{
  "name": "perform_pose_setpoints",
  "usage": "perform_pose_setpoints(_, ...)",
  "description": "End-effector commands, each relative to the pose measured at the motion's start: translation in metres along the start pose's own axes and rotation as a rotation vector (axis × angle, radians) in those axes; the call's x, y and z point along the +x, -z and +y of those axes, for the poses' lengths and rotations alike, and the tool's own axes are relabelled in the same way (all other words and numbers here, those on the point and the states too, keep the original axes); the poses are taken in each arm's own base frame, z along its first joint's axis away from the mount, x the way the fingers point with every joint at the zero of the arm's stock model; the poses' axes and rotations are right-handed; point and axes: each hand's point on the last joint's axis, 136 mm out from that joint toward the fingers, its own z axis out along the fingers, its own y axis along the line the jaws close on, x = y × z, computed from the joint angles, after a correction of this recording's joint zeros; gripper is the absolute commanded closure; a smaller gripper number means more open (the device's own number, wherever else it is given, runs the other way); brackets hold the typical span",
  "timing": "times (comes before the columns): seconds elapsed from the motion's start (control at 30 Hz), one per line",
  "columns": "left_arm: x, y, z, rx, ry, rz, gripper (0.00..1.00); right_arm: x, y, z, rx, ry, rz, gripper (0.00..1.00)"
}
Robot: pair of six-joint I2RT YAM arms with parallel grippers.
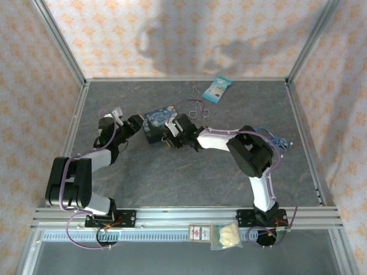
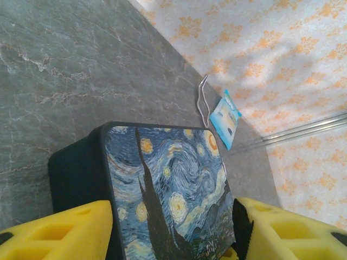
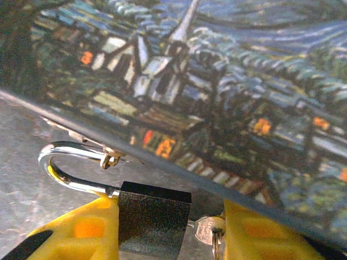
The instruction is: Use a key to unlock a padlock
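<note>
your right gripper (image 3: pixel 167 238) clamps the padlock (image 3: pixel 154 216), key (image 3: pixel 205 228) in it; your left gripper (image 2: pixel 173 235) is part open near the tin (image 2: pixel 168 184), holding nothing.

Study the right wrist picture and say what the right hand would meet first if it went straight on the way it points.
The padlock, which sits between the fingers of the right hand with the key at its end. Just past it, probably very close, is the side of the painted tin.
</note>
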Motion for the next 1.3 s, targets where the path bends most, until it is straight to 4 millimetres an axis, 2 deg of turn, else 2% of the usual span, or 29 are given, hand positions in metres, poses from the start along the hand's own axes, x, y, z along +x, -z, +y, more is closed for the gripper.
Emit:
perform_pose_setpoints(0.0, 0.013, 0.010, 0.002, 0.002, 0.023, 0.040, 0.43, 0.006, -0.003, 0.017, -0.093, -0.055, 0.081, 0.76)
perform_pose_setpoints(0.27, 0.033, 0.054, -0.006, -0.033, 0.066, -0.008, 0.43, -0.005, 0.001, 0.029, -0.177, -0.190, 0.108, 0.77)
perform_pose_setpoints(0.37, 0.042, 0.063, -0.010, -0.016, 0.103, -0.037, 0.44, -0.008, 0.004, 0.031, -0.190, -0.222, 0.103, 0.77)
perform_pose_setpoints(0.6, 0.063, 0.057, -0.017, 0.044, 0.176, -0.064, 0.50, -0.011, 0.004, 0.033, -0.201, -0.239, 0.098, 0.77)
perform_pose_setpoints(0.8, 0.054, 0.055, -0.018, 0.043, 0.174, -0.103, 0.49, -0.004, 0.016, 0.039, -0.229, -0.241, 0.098, 0.77)
perform_pose_setpoints(1.03, 0.042, 0.054, -0.019, 0.022, 0.150, -0.148, 0.46, 0.029, 0.047, 0.030, -0.151, -0.324, 0.147, 0.77)
perform_pose_setpoints(1.27, 0.021, 0.051, -0.015, -0.001, 0.127, -0.186, 0.37, 0.088, 0.079, -0.008, 0.120, -0.447, 0.231, 0.77)
